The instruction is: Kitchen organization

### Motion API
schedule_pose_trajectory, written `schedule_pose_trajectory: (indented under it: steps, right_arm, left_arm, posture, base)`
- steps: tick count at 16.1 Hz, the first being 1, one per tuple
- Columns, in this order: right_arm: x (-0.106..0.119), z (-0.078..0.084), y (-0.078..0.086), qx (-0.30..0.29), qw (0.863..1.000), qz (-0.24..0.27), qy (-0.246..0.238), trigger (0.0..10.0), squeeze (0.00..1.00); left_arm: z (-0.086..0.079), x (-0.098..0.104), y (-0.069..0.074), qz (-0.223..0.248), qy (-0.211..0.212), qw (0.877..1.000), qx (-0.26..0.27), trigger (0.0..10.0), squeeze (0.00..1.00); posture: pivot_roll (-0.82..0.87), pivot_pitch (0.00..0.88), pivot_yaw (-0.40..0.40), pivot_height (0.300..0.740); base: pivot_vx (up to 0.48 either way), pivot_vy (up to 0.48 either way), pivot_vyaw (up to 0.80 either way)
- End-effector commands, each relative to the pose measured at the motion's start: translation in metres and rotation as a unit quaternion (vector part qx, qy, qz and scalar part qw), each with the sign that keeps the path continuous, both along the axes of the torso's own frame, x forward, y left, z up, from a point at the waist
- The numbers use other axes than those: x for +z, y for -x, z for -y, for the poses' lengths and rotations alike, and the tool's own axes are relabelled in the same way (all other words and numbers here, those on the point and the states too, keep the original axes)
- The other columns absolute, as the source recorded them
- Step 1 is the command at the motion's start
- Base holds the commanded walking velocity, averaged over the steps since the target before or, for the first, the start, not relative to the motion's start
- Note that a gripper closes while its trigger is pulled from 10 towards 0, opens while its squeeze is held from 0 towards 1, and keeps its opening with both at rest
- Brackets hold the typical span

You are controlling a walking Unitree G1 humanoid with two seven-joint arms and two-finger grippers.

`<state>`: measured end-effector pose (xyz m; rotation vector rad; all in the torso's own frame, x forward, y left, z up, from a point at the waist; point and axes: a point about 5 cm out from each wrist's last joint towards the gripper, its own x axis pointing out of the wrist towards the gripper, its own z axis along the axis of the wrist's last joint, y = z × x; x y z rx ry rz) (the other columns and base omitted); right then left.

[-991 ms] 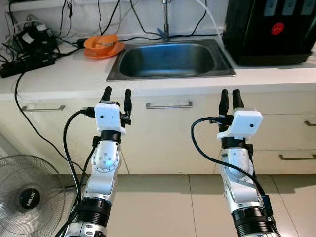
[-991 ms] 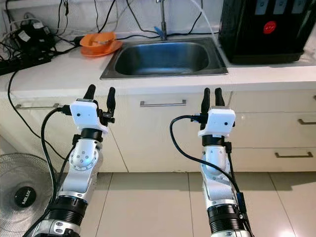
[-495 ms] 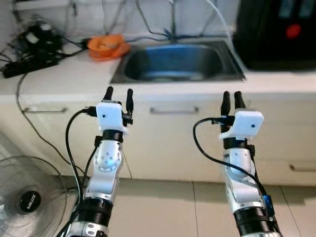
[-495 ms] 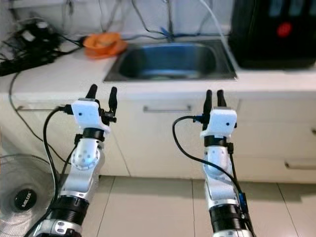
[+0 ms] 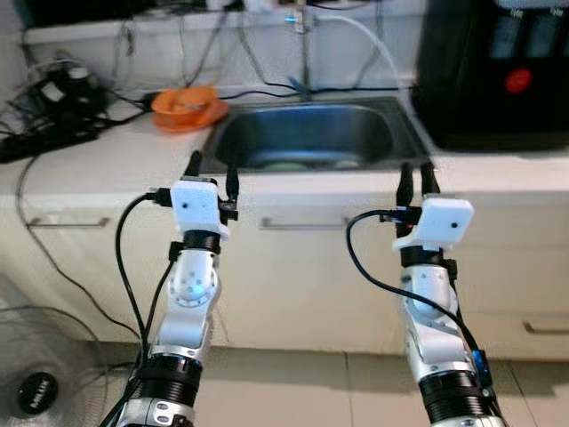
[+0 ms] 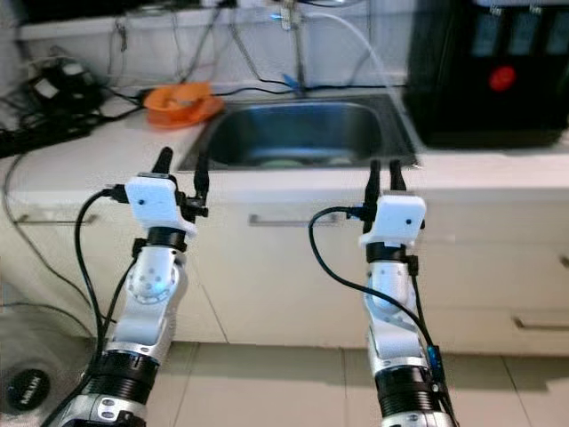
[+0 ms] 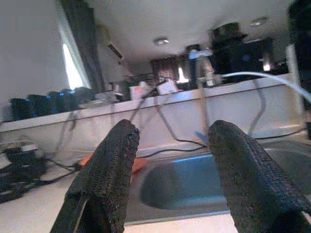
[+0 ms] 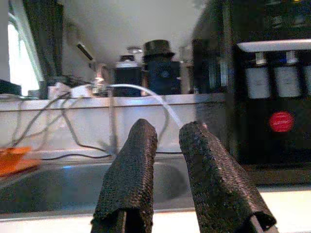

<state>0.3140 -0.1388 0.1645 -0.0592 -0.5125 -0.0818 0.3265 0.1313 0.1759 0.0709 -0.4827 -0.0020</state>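
Both grippers were raised in front of the counter edge, fingers pointing up and forward toward the sink [image 5: 307, 133]. On the left arm, the left gripper [image 5: 211, 168] had its two black fingers spread with a clear gap between them and nothing in it; the forearm rose nearly upright from the floor side, a black cable looping from the wrist housing. On the right arm, the right gripper [image 5: 416, 175] stood at about the same height, its fingers much closer together, a narrow slit between them and nothing held.

From the head views the steel sink lay between the two grippers and beyond them, its long axis running along the counter from left to right, with pale items at the bottom of the basin too blurred to identify. An orange bowl [image 5: 187, 105] sat on the counter to the left of the sink, near a tangle of black cables [image 5: 53, 98]. A black water dispenser [image 5: 502, 67] stood to the right of the sink. Part of a floor fan [image 5: 40, 378] showed at the lower left.

The left wrist view added the faucet [image 7: 201, 73] rising behind the basin, framed between the left fingers [image 7: 109, 170]. The right wrist view showed the dispenser's red button [image 8: 282, 121] and a white hose [image 8: 155, 99].
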Motion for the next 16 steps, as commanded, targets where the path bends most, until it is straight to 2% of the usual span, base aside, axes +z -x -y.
schedule_pose_trajectory:
  steps: [1, 16]
  right_arm:
    - [0.0021, -0.0063, -0.0009, 0.010, 1.000, 0.000, -0.003, 10.0, 0.00]
    - [0.0033, -0.0059, -0.0013, 0.011, 1.000, 0.000, -0.006, 10.0, 0.00]
  left_arm:
    - [-0.0069, 0.0029, -0.0012, 0.003, 0.001, 1.000, 0.014, 10.0, 0.00]
    - [-0.0058, 0.0033, -0.0006, 0.001, 0.001, 1.000, 0.013, 10.0, 0.00]
  posture:
    - [0.00, 0.002, 0.099, 0.740]
    - [0.00, 0.009, 0.095, 0.740]
  base:
    - [0.439, 0.000, 0.00]
    - [0.436, 0.000, 0.00]
